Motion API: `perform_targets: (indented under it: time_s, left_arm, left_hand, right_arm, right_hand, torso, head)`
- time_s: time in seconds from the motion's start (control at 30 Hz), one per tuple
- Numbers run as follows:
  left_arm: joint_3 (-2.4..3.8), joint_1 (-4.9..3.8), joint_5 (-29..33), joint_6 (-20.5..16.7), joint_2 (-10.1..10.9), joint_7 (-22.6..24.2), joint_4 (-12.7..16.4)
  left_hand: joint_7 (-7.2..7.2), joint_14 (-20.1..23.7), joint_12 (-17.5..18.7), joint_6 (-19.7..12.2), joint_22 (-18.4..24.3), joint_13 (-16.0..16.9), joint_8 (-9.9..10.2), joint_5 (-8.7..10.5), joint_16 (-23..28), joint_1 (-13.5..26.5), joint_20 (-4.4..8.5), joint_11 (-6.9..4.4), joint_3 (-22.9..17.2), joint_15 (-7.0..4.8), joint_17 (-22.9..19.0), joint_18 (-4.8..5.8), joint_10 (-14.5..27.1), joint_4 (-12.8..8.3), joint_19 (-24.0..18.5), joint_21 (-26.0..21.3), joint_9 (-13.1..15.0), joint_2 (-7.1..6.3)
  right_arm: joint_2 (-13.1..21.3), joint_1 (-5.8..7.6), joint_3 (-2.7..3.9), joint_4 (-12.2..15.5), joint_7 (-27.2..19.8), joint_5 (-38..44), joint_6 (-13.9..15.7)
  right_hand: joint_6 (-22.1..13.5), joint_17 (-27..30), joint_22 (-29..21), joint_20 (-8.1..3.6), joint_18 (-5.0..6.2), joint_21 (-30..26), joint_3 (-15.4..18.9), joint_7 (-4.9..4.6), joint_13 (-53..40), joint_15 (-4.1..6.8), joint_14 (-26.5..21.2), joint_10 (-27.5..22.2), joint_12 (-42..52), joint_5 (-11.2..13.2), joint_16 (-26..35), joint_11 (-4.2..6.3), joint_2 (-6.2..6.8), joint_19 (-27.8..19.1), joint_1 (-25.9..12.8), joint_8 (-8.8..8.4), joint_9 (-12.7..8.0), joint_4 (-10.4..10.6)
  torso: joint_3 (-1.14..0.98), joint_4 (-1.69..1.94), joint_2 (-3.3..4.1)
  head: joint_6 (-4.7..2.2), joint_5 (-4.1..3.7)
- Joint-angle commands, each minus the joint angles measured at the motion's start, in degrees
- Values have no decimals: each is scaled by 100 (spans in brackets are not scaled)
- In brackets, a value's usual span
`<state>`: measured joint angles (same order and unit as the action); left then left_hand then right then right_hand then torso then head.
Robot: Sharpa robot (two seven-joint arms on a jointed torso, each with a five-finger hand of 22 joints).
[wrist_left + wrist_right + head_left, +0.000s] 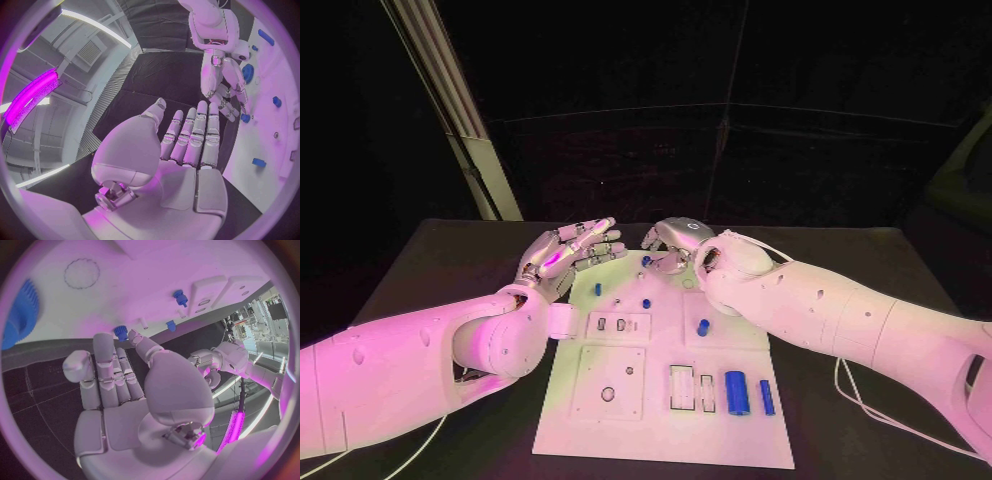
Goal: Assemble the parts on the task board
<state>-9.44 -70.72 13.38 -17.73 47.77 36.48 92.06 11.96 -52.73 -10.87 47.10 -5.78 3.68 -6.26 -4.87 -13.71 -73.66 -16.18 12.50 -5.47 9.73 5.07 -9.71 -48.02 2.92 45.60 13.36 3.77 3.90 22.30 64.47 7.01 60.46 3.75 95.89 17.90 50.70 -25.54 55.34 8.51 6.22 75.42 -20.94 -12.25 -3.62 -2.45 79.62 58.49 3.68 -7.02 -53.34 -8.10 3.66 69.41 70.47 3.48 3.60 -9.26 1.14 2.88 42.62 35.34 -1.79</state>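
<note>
The white task board (661, 400) lies flat in the middle of the black worktop (430, 260). Small blue parts sit on it. Two long blue parts (736, 392) lie side by side near the board's near right corner, just beside two slim slots (682, 388). A short blue part (704, 326) lies near the middle of the board, toward its right side. Two tiny blue parts (599, 289) stand further back on the board, close to its far left side, and another small one (646, 303) sits just beside them. A round hole (607, 394) shows on the near left part of the board. The right hand (675, 245) hangs over the far edge of the board, with its fingers bent down toward the board. In the right wrist view its fingertips (134, 335) are right by a small blue part (120, 330), but I cannot tell if it has hold of it. The left hand (567, 255) is up over the far left corner of the board, just beside the right hand. Its fingers (194, 130) are straight and a little apart, and it has nothing in it.
</note>
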Motion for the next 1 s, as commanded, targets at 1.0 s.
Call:
perform_targets:
  time_s: [1.0]
  left_arm:
    - [3,-11,-3,34,91,54,54]
  left_hand:
    - [316,-44,-27,17,9,-5,20,11,-44,-12,12,-6,-29,13,-7,-71,46,-46,42,-15,-2,18]
  right_arm:
    - [2162,10,22,1797,1184,-1039,-765]
  right_hand:
    - [16,-3718,1947,-350,-302,914,1449,377,-3284,374,604,1688,3058,-405,-2409,506,417,1148,434,119,37,1970]
  torso:
    - [-48,-132,-63]
  head:
    - [-26,2]
